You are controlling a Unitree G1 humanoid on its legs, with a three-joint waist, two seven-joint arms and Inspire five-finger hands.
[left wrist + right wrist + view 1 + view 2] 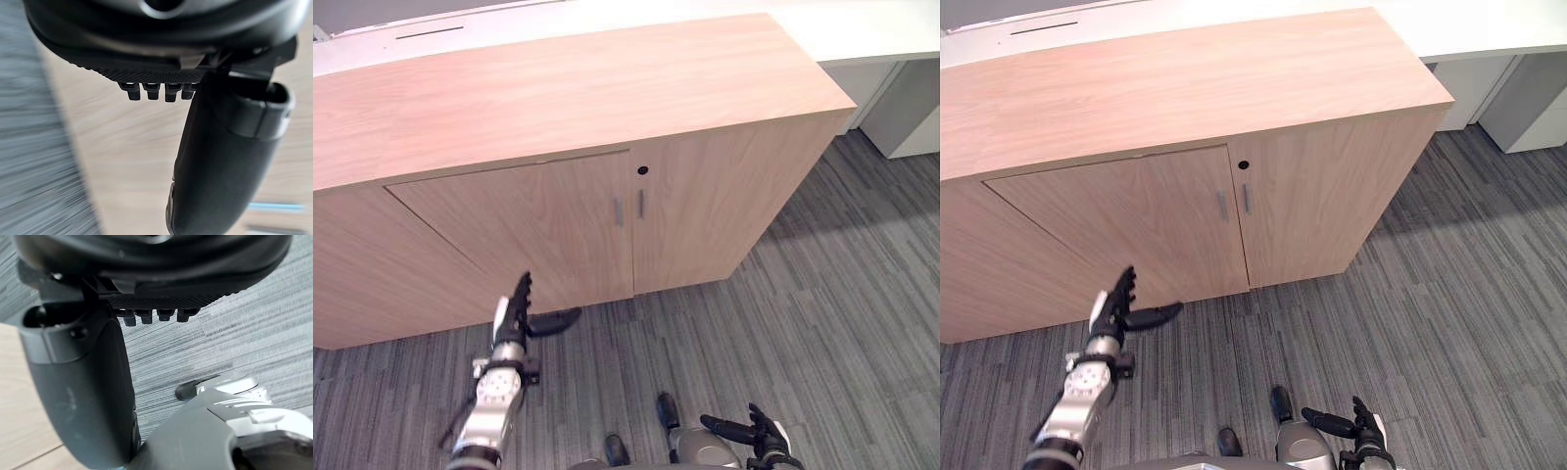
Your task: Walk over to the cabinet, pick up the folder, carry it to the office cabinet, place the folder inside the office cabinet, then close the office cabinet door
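Cabinet (558, 88) of light wood stands across the far side of the scene on a grey carpet floor (822, 313), its flat top bare. Its left door (538, 225) and right door (705, 206) are both closed and meet near the middle. A slim handle (618, 211) sits on the left door just beside a second handle (640, 204) on the right door. A small dark keyhole (642, 170) sits above the right one. Behind the cabinet, at the far right, runs a white counter (862, 29).

The left hand (514, 315) is raised in front of the lower part of the left door, near it; whether it touches the wood cannot be told. Its fingers (151, 90) are straight and apart, the thumb (220, 161) stuck out to the right, clamped on nothing. The right hand (749, 428) hangs low at the near edge over the carpet, well apart from the cabinet. Its fingers (151, 316) are likewise straight and spread, with nothing between them.
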